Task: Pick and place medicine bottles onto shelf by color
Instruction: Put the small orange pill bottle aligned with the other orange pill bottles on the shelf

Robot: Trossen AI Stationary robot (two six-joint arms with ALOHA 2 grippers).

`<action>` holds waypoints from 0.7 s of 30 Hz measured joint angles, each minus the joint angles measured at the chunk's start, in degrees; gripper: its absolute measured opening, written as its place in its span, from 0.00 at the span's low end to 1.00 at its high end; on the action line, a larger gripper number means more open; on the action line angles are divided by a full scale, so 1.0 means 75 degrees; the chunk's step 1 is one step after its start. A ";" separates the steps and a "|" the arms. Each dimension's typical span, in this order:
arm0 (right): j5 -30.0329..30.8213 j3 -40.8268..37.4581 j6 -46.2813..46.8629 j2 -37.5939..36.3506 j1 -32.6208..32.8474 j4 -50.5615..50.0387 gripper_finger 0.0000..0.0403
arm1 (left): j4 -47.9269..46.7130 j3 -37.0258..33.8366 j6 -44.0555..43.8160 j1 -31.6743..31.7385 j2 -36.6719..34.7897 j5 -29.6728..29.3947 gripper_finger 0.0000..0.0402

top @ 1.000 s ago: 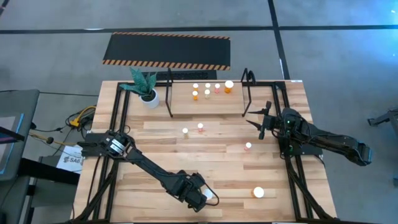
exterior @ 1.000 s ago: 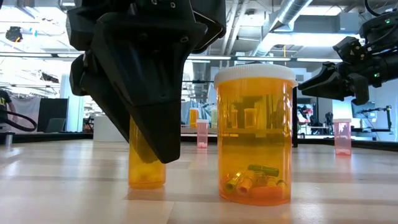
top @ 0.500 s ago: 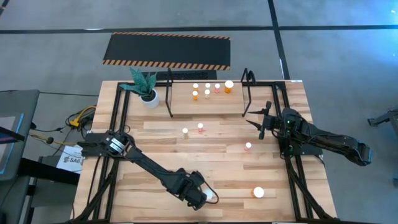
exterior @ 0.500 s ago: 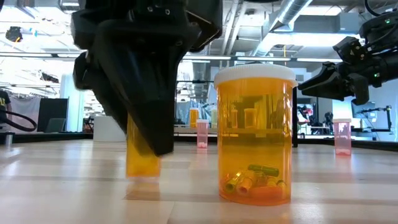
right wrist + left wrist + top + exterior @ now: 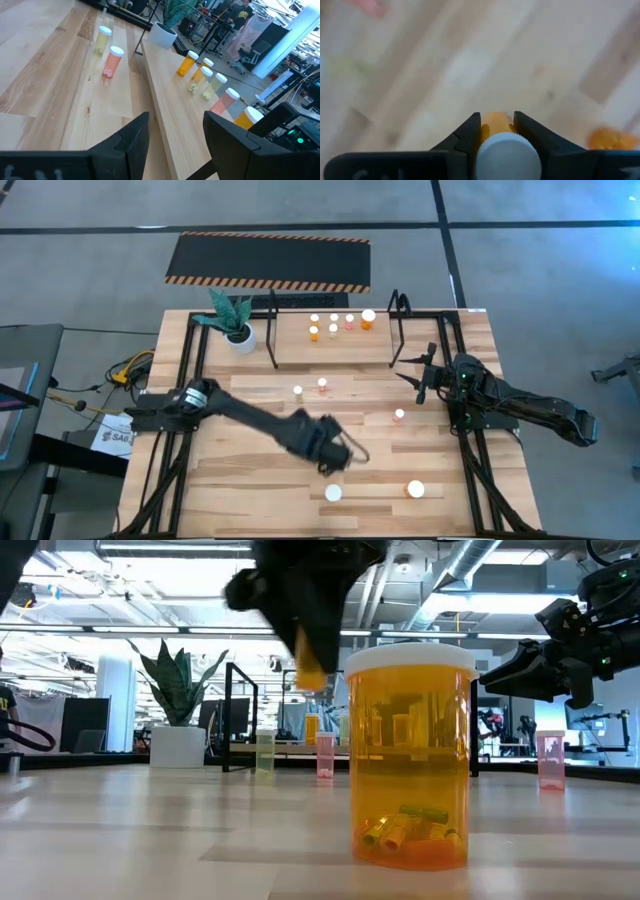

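Observation:
My left gripper (image 5: 335,453) is shut on a small orange bottle with a white cap (image 5: 509,157), held high above the table's near middle; the low view shows the bottle blurred under the fingers (image 5: 312,670). A large orange bottle (image 5: 415,490) stands on its base near the front edge. Small bottles stand on the table (image 5: 298,391) (image 5: 323,385) (image 5: 399,416). Several bottles (image 5: 334,320) stand on the black-framed shelf (image 5: 272,330). My right gripper (image 5: 420,375) is open and empty by the shelf's right end. My left gripper pinches the small bottle between its two fingers, one on each side of the orange body just below the cap (image 5: 495,124). The fingers come from above, pointing down. The bottle hangs upright below them, lifted clear of the table.
A white potted plant (image 5: 238,330) stands left of the shelf. A white round cap (image 5: 333,492) shows on the table near the front edge, left of the large bottle. A black hazard-striped mat (image 5: 268,262) lies beyond the table. Black rails (image 5: 190,360) run along both table sides.
My left gripper has risen with the small orange bottle, lifting it clear of the table, and has gone toward the far edge and slightly to the right. The bottle stays upright in the hold.

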 joint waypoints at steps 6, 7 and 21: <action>-0.0002 0.0000 0.0000 0.0000 0.0001 0.0000 0.51 | -0.0843 0.0966 0.1069 0.1153 0.0000 -0.0176 0.22; -0.0002 0.0000 0.0000 0.0002 0.0000 0.0000 0.51 | -0.0976 0.1102 0.1217 0.1365 0.0000 -0.0186 0.22; 0.0001 0.0000 0.0000 0.0000 0.0001 0.0000 0.51 | -0.1491 0.1466 0.1654 0.3964 0.0003 0.0844 0.22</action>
